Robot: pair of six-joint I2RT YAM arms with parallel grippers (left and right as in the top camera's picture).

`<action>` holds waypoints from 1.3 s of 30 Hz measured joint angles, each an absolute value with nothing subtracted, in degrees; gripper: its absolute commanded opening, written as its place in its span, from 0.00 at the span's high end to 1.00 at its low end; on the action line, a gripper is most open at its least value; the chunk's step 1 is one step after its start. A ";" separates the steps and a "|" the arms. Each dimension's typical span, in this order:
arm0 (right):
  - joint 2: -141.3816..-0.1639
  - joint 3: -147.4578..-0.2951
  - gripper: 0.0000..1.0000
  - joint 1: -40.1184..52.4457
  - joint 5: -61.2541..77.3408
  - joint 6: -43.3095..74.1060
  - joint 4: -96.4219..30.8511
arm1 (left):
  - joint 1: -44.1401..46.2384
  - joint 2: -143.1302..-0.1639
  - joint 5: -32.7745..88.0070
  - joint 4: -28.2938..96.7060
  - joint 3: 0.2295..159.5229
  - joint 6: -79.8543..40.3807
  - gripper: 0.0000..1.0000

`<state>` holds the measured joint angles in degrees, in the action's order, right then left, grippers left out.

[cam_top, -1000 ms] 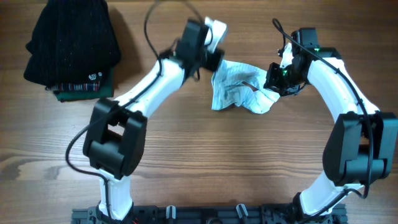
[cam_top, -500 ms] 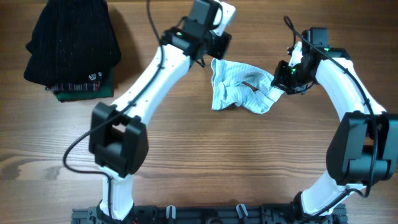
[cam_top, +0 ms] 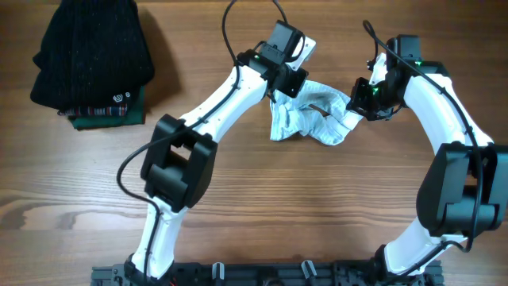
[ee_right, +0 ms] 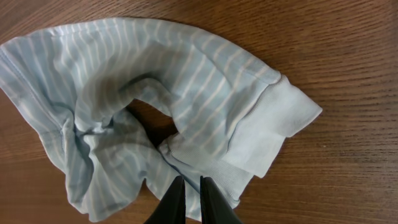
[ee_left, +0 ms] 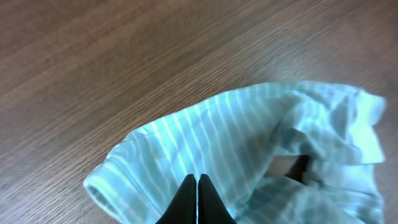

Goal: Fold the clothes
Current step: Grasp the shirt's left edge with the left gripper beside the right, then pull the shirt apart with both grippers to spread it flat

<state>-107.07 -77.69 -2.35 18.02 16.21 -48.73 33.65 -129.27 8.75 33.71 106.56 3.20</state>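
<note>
The clothes (cam_top: 305,111) are one small pale blue-white striped garment, crumpled on the wooden table at centre back. In the left wrist view the clothes (ee_left: 249,130) fill the lower right. My left gripper (cam_top: 286,90) hovers over the garment's back-left corner. Its jaws (ee_left: 198,178) are pressed together with nothing between them. My right gripper (cam_top: 355,107) is at the garment's right end. In the right wrist view its jaws (ee_right: 193,182) hover above the clothes (ee_right: 124,74), holding nothing.
A black knit garment (cam_top: 91,52) lies at the far back left, on top of a dark green garment with plaid trim (cam_top: 103,115). Bare wooden table (cam_top: 262,199) spreads in front of the clothes.
My left arm swung right and down from beyond the garment's back-left corner to over it. My right gripper shifted slightly right, then held still.
</note>
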 measured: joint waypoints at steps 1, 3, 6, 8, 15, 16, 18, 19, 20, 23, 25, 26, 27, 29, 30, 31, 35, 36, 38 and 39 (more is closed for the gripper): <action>-107.07 -77.69 0.91 -2.35 18.02 16.21 -48.75 | 33.65 -129.80 8.75 33.61 106.56 3.20 0.96; -107.04 -77.69 0.91 -2.35 18.02 16.21 -48.73 | 33.65 -130.93 8.73 33.26 106.56 3.20 0.96; -107.07 -77.69 0.91 -2.35 18.04 16.21 -48.75 | 33.65 -132.49 7.66 32.97 106.56 3.22 0.96; -107.07 -77.69 0.91 -2.35 18.02 16.21 -48.77 | 33.63 -133.29 6.55 32.97 106.56 3.22 0.96; -107.04 -77.67 0.91 -2.35 18.04 14.92 -50.09 | 32.53 -134.37 3.44 32.14 106.56 3.29 0.96; -107.04 -77.52 0.91 -2.35 18.06 14.85 -50.04 | 32.14 -134.39 3.20 31.92 106.56 3.38 0.96; -107.07 -76.88 0.91 -2.35 18.20 14.70 -49.95 | 31.35 -134.50 2.83 31.73 106.56 3.40 0.96; -107.07 -76.38 0.91 -2.35 18.20 14.68 -49.82 | 30.94 -134.65 2.79 31.70 106.56 3.38 0.96; -107.07 -76.05 0.91 -2.35 18.20 14.68 -49.78 | 30.63 -134.82 2.81 31.68 106.56 3.38 0.96; -107.04 -74.63 0.91 -2.35 18.20 14.66 -47.94 | 29.80 -135.81 2.74 31.68 106.56 3.40 0.96; -107.04 -73.41 0.91 -2.35 18.22 14.66 -45.58 | 29.61 -136.57 2.61 31.68 106.56 3.40 0.96; -107.07 -72.79 0.91 -2.35 18.20 14.68 -44.45 | 29.61 -136.86 2.61 31.33 106.59 3.40 0.96; -107.07 -71.99 0.91 -2.35 18.20 14.68 -42.96 | 29.63 -136.86 2.59 31.22 106.59 3.40 0.96; -107.07 -71.22 0.91 -2.35 18.20 14.66 -40.53 | 29.63 -136.86 2.42 31.22 106.59 3.40 0.96; -107.07 -71.02 0.91 -2.35 18.17 14.66 -39.27 | 29.63 -136.86 2.39 31.22 106.59 3.40 0.96; -107.07 -71.00 0.91 -2.35 18.15 14.66 -38.30 | 29.63 -136.86 2.39 31.22 106.59 3.40 0.96; -107.70 -71.00 0.95 -2.35 17.85 14.63 -34.33 | 29.63 -136.86 2.39 31.22 106.59 3.40 0.96; -108.25 -71.00 0.96 -2.35 17.72 14.59 -33.74 | 29.63 -136.86 2.39 31.24 106.59 3.40 0.96; -109.89 -71.00 0.96 -2.35 17.54 14.44 -33.12 | 29.63 -136.86 2.37 31.24 106.59 3.40 0.96; -110.93 -71.00 0.96 -2.35 17.47 14.46 -33.01 | 29.63 -136.86 2.37 31.24 106.59 3.40 0.96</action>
<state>-110.93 -71.00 -2.35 17.47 14.46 -33.01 29.63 -136.86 2.37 31.24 106.59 3.40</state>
